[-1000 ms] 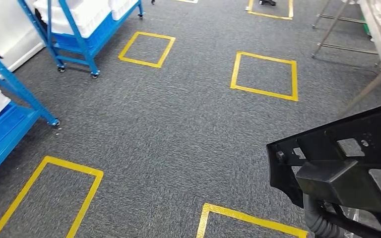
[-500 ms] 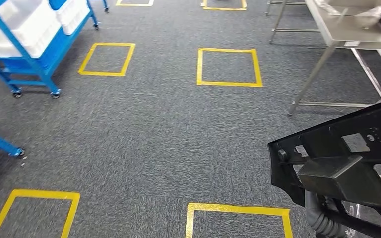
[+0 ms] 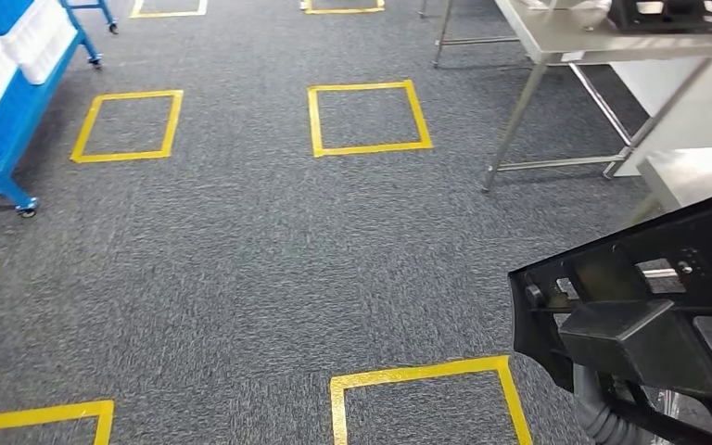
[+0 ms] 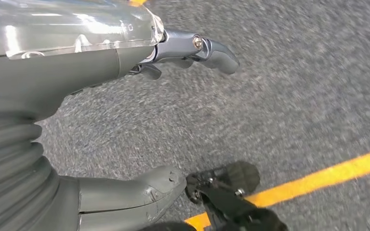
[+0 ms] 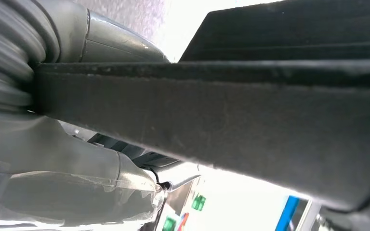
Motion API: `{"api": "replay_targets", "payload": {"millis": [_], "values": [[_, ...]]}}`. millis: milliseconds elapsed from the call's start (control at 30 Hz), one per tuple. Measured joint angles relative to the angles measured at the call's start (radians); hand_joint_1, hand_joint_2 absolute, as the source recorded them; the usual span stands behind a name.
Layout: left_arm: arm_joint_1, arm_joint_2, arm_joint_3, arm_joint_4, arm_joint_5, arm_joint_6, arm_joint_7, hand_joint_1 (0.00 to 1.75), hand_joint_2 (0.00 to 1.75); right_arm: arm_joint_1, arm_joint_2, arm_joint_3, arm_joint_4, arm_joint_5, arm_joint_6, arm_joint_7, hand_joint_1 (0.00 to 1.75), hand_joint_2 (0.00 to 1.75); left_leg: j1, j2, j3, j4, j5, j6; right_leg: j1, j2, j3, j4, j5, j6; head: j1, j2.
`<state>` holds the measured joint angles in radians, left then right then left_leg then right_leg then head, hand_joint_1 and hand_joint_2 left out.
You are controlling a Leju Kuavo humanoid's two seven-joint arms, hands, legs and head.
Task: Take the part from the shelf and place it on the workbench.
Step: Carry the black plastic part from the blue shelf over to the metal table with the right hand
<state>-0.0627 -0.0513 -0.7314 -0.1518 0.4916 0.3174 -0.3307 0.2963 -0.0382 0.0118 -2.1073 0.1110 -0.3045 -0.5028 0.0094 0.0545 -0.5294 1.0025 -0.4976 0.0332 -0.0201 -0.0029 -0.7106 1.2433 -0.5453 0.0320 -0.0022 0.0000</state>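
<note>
Carrying the black part (image 3: 649,306) toward the workbench (image 3: 612,46) | right hand (image 5: 77,159) clamped on it | left hand (image 4: 91,62) fingers apart, empty | next: approach, lower flat onto steel top.

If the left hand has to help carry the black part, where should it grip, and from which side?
Probably the bare left end of the black part, approached from the robot's left. That end juts out free over the carpet, and its open frame bars give fingers something to wrap. The right hand already holds the part further right; the left hand hangs open.
</note>
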Motion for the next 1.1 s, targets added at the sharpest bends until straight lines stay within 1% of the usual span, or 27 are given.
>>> {"api": "replay_targets", "payload": {"millis": [67,100,133,167,200,233,267,300,367,400,433,467,500,533,600,633,667,733,767,800,867,900,933,967,1000,1033,1100], "values": [[-0.001,-0.001,0.000,0.000,0.000,-0.003,-0.002,0.00,1.75,-0.001,0.000,0.000,0.000,0.000,0.000,0.000,1.75,1.75,-0.003,0.023,0.010,0.001,-0.009,-0.009,0.005,-0.045,0.077,-0.138,0.060,-0.004,0.000,0.000],[0.000,-0.001,-0.001,0.000,0.000,-0.005,-0.003,0.00,1.75,-0.001,0.000,0.000,0.000,0.000,0.000,0.000,1.75,1.75,-0.005,0.032,0.014,0.001,-0.013,-0.014,0.009,-0.064,0.105,-0.189,0.075,-0.009,0.000,0.000],[-0.001,-0.001,-0.001,0.000,0.000,-0.006,-0.003,0.00,1.75,-0.001,0.000,0.000,0.000,0.000,0.000,0.000,1.75,1.75,-0.007,0.041,0.018,0.002,-0.017,-0.020,0.014,-0.076,0.118,-0.215,0.078,-0.015,0.000,0.000],[-0.002,-0.001,-0.001,0.000,-0.001,-0.009,-0.003,0.00,1.75,-0.001,0.000,-0.001,0.000,0.000,0.000,0.000,1.75,1.75,-0.009,0.052,0.022,0.002,-0.020,-0.025,0.019,-0.073,0.119,-0.220,0.074,-0.020,-0.001,0.000],[-0.004,-0.001,-0.001,0.000,-0.001,-0.011,-0.003,0.00,1.75,0.000,0.000,-0.002,0.000,0.000,0.000,0.000,1.75,1.75,-0.009,0.063,0.026,0.000,-0.023,-0.030,0.019,-0.060,0.118,-0.221,0.075,-0.027,-0.002,0.000],[-0.007,-0.001,-0.002,0.000,-0.002,-0.013,-0.003,0.00,1.75,0.002,0.000,-0.003,0.000,0.000,0.000,0.000,1.75,1.75,-0.007,0.064,0.029,0.002,-0.028,-0.036,0.017,-0.048,0.119,-0.224,0.076,-0.032,-0.003,0.000],[-0.008,-0.001,-0.002,0.000,-0.002,-0.014,-0.002,0.00,1.75,0.002,0.000,-0.004,0.000,0.000,0.001,0.000,1.75,1.75,-0.005,0.048,0.027,0.014,-0.038,-0.041,0.015,-0.037,0.121,-0.228,0.077,-0.038,-0.003,0.000],[-0.009,-0.001,-0.003,0.000,-0.002,-0.016,-0.002,0.00,1.75,0.001,0.000,-0.005,0.000,0.000,0.001,0.000,1.75,1.75,-0.002,0.023,0.015,0.044,-0.058,-0.045,0.012,-0.026,0.124,-0.232,0.078,-0.045,-0.004,0.000],[-0.007,-0.001,-0.006,0.000,-0.001,-0.018,-0.002,0.00,1.75,-0.001,0.001,-0.005,0.000,0.000,0.003,0.000,1.75,1.75,0.001,-0.032,-0.044,0.168,-0.119,-0.050,0.011,-0.003,0.128,-0.234,0.078,-0.055,-0.007,0.000],[-0.006,-0.001,-0.007,0.000,-0.001,-0.019,-0.002,0.00,1.75,-0.001,0.002,-0.005,0.000,0.000,0.004,0.000,1.75,1.75,0.001,-0.042,-0.080,0.238,-0.145,-0.050,0.013,0.010,0.128,-0.233,0.078,-0.058,-0.008,0.000],[-0.005,-0.001,-0.009,0.000,-0.001,-0.020,-0.002,0.00,1.75,-0.001,0.002,-0.005,0.000,0.000,0.004,0.000,1.75,1.75,0.001,-0.045,-0.108,0.286,-0.154,-0.050,0.014,0.025,0.129,-0.231,0.077,-0.059,-0.008,0.000],[-0.003,-0.001,-0.010,0.000,-0.001,-0.020,-0.001,0.00,1.75,-0.001,0.003,-0.005,0.000,0.000,0.004,0.000,1.75,1.75,0.001,-0.046,-0.120,0.297,-0.142,-0.049,0.015,0.040,0.129,-0.229,0.076,-0.059,-0.008,0.000],[-0.002,-0.001,-0.011,0.000,-0.001,-0.020,-0.001,0.00,1.75,-0.001,0.003,-0.005,0.000,0.000,0.004,0.001,1.75,1.75,0.001,-0.049,-0.114,0.271,-0.111,-0.047,0.015,0.056,0.131,-0.227,0.075,-0.058,-0.008,0.000],[-0.002,0.000,-0.011,0.000,-0.001,-0.020,-0.001,0.00,1.75,0.000,0.004,-0.005,0.000,0.000,0.004,0.001,1.75,1.75,0.002,-0.061,-0.092,0.209,-0.067,-0.045,0.014,0.072,0.132,-0.223,0.073,-0.057,-0.008,0.000],[0.000,0.002,-0.011,0.000,-0.001,-0.020,0.000,0.00,1.75,-0.001,0.005,-0.005,0.000,0.000,0.004,0.001,1.75,1.75,0.005,-0.115,-0.045,0.086,-0.011,-0.038,0.013,0.098,0.129,-0.215,0.068,-0.050,-0.008,0.000],[0.000,0.002,-0.011,0.000,-0.001,-0.020,0.000,0.00,1.75,-0.002,0.005,-0.005,0.000,0.000,0.004,0.001,1.75,1.75,0.005,-0.138,-0.031,0.050,-0.001,-0.035,0.011,0.110,0.124,-0.212,0.068,-0.044,-0.008,0.000],[-0.001,0.003,-0.012,0.000,-0.001,-0.021,-0.001,0.00,1.75,-0.001,0.006,-0.005,0.000,0.001,0.004,0.001,1.75,1.75,0.004,-0.149,-0.027,0.039,-0.005,-0.032,0.009,0.121,0.119,-0.211,0.070,-0.037,-0.008,0.000],[-0.003,0.001,-0.013,0.000,-0.001,-0.025,-0.004,0.00,1.75,0.000,0.006,-0.006,0.000,0.002,0.004,0.002,1.75,1.75,0.004,-0.129,-0.023,0.030,0.000,-0.022,0.005,0.143,0.113,-0.213,0.075,-0.023,-0.008,0.000],[-0.004,0.000,-0.013,0.000,-0.001,-0.028,-0.006,0.00,1.75,0.002,0.007,-0.006,0.000,0.004,0.004,0.002,1.75,1.75,0.005,-0.115,-0.019,0.022,0.004,-0.015,0.006,0.133,0.109,-0.207,0.071,-0.017,-0.007,0.000],[-0.004,-0.001,-0.014,0.000,-0.001,-0.030,-0.008,0.00,1.75,0.001,0.007,-0.006,0.000,0.006,0.004,0.001,1.75,1.75,0.007,-0.099,-0.016,0.014,0.008,-0.007,0.007,0.109,0.098,-0.186,0.056,-0.013,-0.003,0.000],[-0.003,-0.002,-0.014,0.000,-0.001,-0.032,-0.010,0.00,1.75,-0.002,0.007,-0.007,0.001,0.009,0.003,0.001,1.75,1.75,0.006,-0.070,-0.013,0.004,0.012,0.002,0.009,0.042,0.050,-0.090,0.001,-0.005,0.004,0.000],[-0.002,-0.002,-0.014,0.000,-0.001,-0.032,-0.010,0.00,1.75,-0.004,0.008,-0.007,0.001,0.011,0.002,0.002,1.75,1.75,0.004,-0.055,-0.013,0.004,0.011,0.004,0.008,0.024,0.019,-0.028,-0.027,-0.001,0.006,0.000],[-0.001,-0.002,-0.014,0.000,0.000,-0.032,-0.010,0.00,1.75,-0.004,0.008,-0.007,0.002,0.014,0.001,0.002,1.75,1.75,0.003,-0.041,-0.014,0.004,0.010,0.004,0.005,0.015,-0.006,0.021,-0.044,0.002,0.006,0.000],[0.000,-0.002,-0.015,0.000,0.000,-0.032,-0.010,0.00,1.75,-0.003,0.008,-0.006,0.003,0.019,-0.002,0.002,1.75,1.75,0.003,-0.026,-0.014,0.004,0.008,0.004,0.003,0.010,-0.015,0.041,-0.043,0.005,0.007,0.000],[0.000,-0.002,-0.015,0.000,0.000,-0.032,-0.010,0.00,1.75,-0.003,0.008,-0.006,0.003,0.026,-0.005,0.003,1.75,1.75,0.003,-0.012,-0.012,0.005,0.006,0.002,0.002,0.004,-0.004,0.022,-0.023,0.006,0.007,0.000],[-0.001,-0.003,-0.015,0.000,0.000,-0.031,-0.009,0.00,1.75,-0.003,0.008,-0.006,0.003,0.034,-0.009,0.004,1.75,1.75,0.003,0.001,-0.010,0.005,0.004,0.000,0.001,-0.005,0.027,-0.031,0.009,0.006,0.007,0.000],[-0.003,-0.004,-0.016,0.000,0.000,-0.031,-0.008,0.00,1.75,-0.004,0.008,-0.006,0.003,0.058,-0.022,0.006,1.75,1.75,0.000,0.022,-0.002,0.006,-0.003,-0.008,0.007,-0.048,0.102,-0.165,0.061,-0.002,0.007,0.000]]}}
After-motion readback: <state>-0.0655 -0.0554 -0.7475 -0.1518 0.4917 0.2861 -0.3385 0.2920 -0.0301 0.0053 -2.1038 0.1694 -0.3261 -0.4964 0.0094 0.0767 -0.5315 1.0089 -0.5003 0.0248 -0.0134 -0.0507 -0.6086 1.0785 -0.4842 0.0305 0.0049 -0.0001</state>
